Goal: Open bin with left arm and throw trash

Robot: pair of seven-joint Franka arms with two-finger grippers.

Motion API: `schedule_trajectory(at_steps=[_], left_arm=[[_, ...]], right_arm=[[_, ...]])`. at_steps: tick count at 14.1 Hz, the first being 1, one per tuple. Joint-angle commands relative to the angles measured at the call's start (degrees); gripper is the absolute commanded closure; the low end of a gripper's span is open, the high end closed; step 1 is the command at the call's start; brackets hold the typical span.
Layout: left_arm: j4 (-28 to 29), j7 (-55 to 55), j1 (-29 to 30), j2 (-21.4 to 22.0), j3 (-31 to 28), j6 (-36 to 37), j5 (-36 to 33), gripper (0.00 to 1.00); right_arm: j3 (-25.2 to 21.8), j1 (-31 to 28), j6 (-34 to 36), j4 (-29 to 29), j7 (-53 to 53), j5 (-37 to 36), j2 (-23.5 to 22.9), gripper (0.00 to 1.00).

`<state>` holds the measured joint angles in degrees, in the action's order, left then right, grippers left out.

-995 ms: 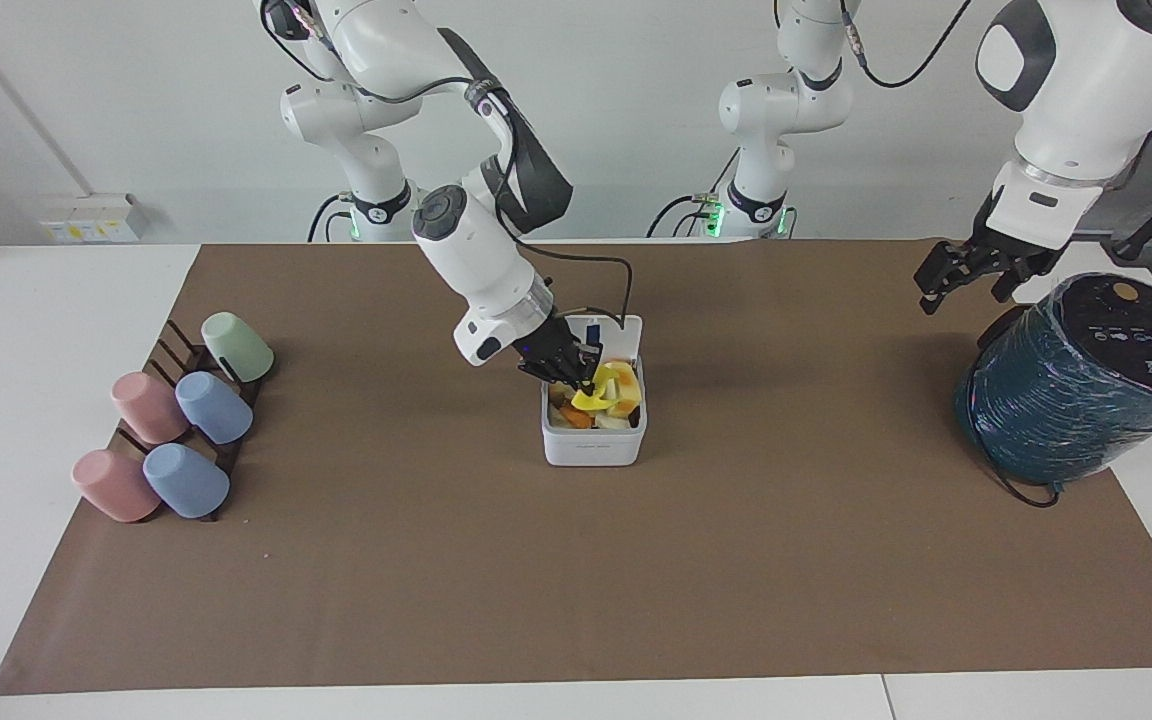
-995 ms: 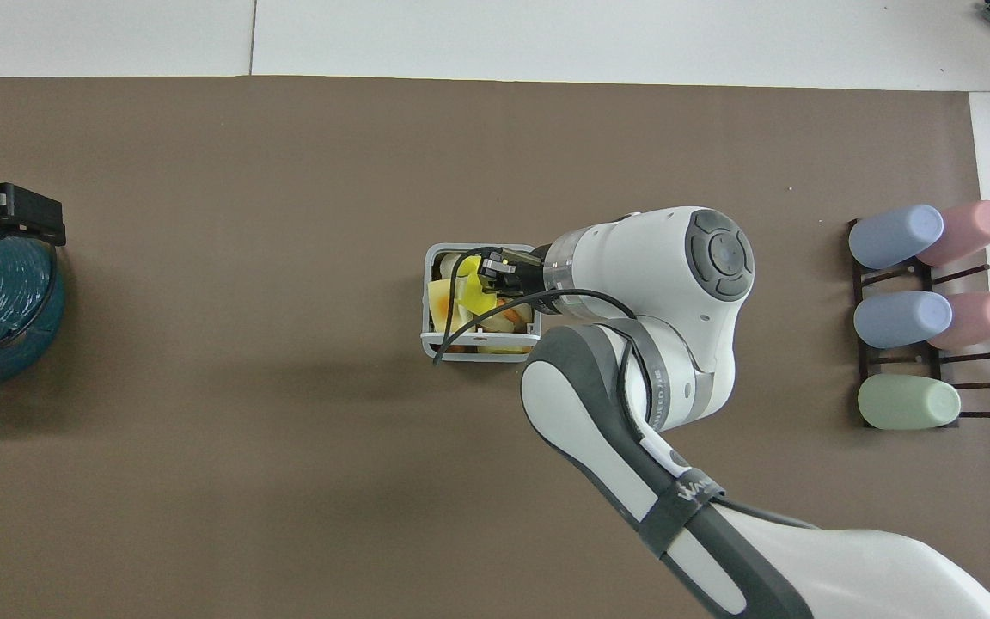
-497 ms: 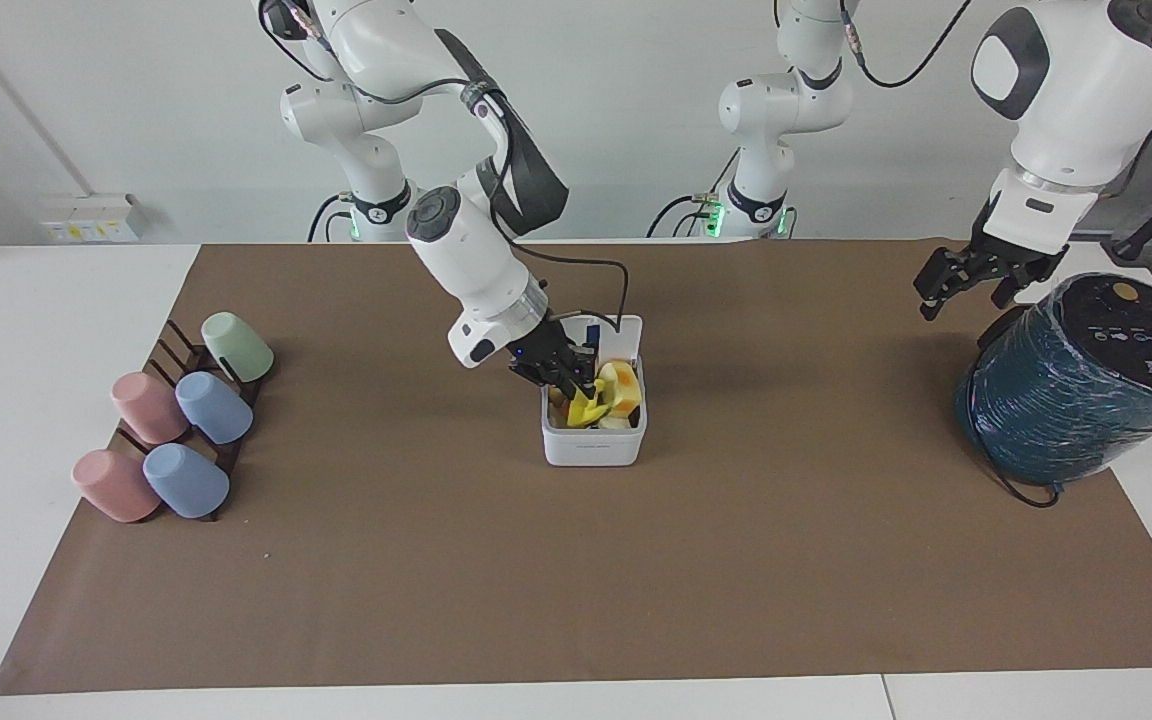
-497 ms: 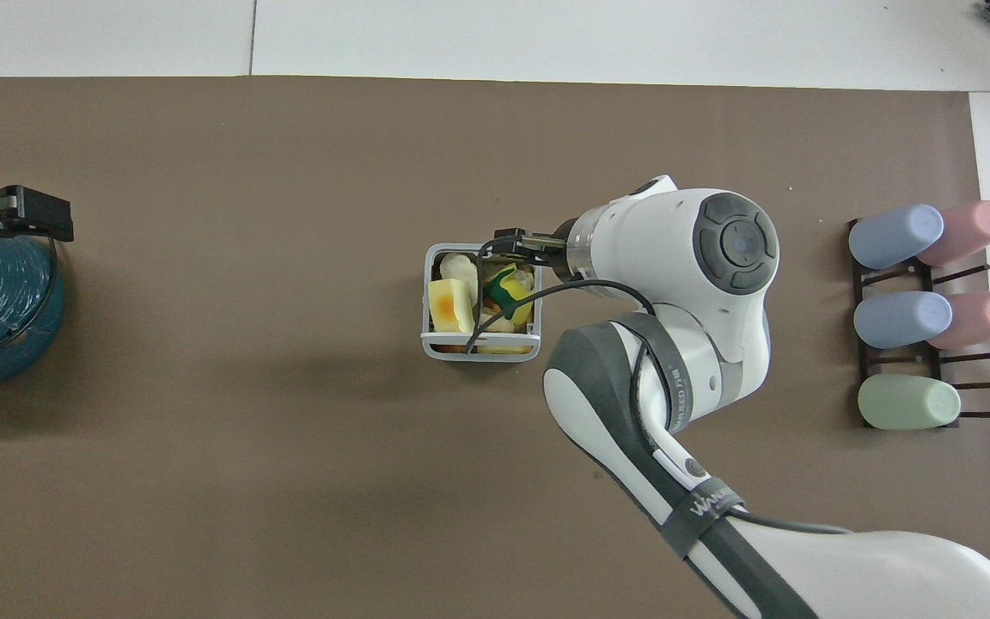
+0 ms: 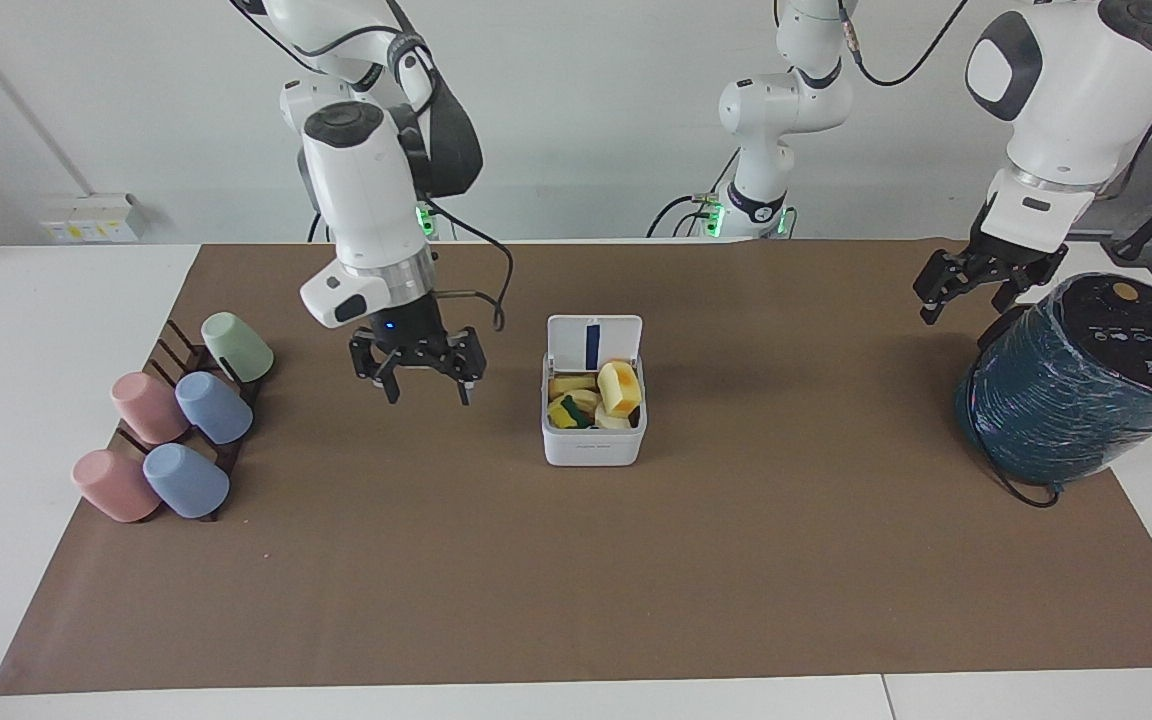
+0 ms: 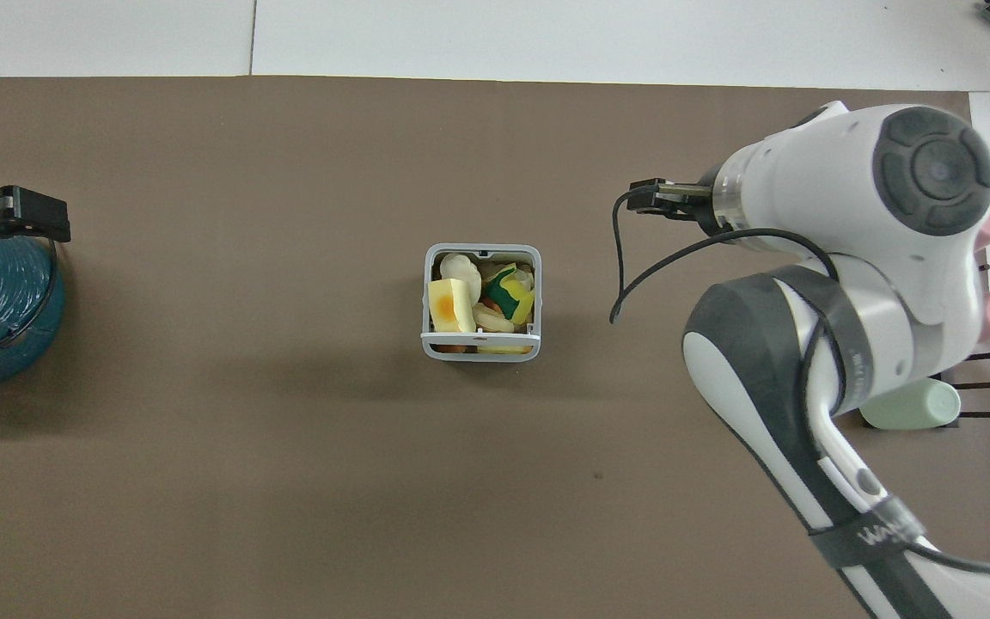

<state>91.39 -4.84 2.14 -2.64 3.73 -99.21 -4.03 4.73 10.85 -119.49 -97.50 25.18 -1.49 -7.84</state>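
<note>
- Both arms: glossy white rounded shells with dark grey joint caps and grey bands.
- Black cables loop along them.
- Each claw is black: right claw [image 5: 420,372], left claw [image 5: 972,285].
- Green lights glow at the bases.

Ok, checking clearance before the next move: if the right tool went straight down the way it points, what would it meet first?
Probably just the bare brown mat. The right tool hangs open, pointing down, between the cup rack and the bin, apparently clear of both, though depth is uncertain.
</note>
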Motion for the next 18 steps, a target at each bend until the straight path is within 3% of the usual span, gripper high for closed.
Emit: schedule_trajectory(at_steps=[1,5,9,18], left_arm=[[2.2,0.4,0.4,1.8,0.2,-0.8,-1.2,0.0],[2.2,0.4,0.4,1.8,0.2,-0.8,-1.2,0.0],[2.2,0.4,0.4,1.8,0.2,-0.8,-1.2,0.0],[2.2,0.4,0.4,1.8,0.2,-0.8,-1.2,0.0]], right_arm=[[0.7,-3.5,7.3,-0.9,-4.3,-1.0,5.5,0.0],[0.8,-10.6,17.6,0.0,-11.5,-0.9,10.1,0.0],[-1.8,-12.7,31.4,7.5,-14.5,0.2,10.8,0.0],[-3.5,-10.6,32.4,6.1,-14.4,0.3,12.1,0.0]])
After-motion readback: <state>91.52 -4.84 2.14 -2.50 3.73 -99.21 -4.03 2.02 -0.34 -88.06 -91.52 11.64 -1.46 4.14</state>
